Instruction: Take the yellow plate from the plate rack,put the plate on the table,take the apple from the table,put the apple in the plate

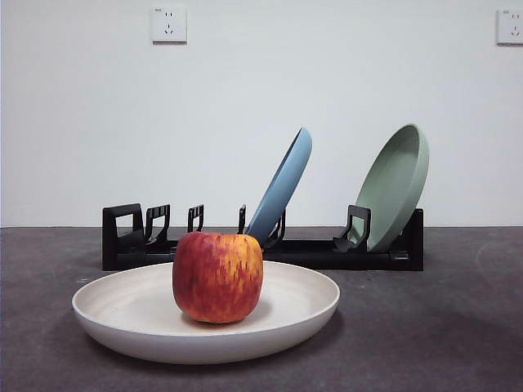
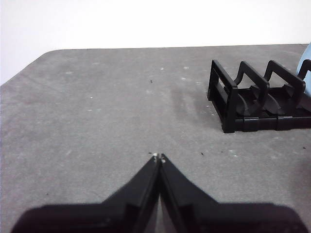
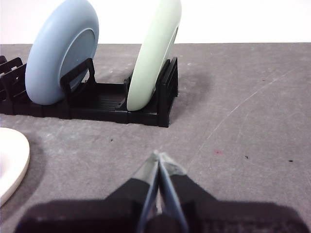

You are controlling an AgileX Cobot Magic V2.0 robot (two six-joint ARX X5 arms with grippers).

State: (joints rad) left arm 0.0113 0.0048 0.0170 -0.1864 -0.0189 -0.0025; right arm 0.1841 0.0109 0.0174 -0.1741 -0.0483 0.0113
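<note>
The yellow plate lies flat on the table near the front, and the red, yellow-streaked apple stands in its middle. An edge of the plate also shows in the right wrist view. Behind it runs the black plate rack. My left gripper is shut and empty above bare table, off the rack's open end. My right gripper is shut and empty, in front of the rack's other end. Neither gripper appears in the front view.
A blue plate leans in a middle slot of the rack and a sage-green plate leans at its right end. Both show in the right wrist view, blue and green. The rack's left slots hold nothing.
</note>
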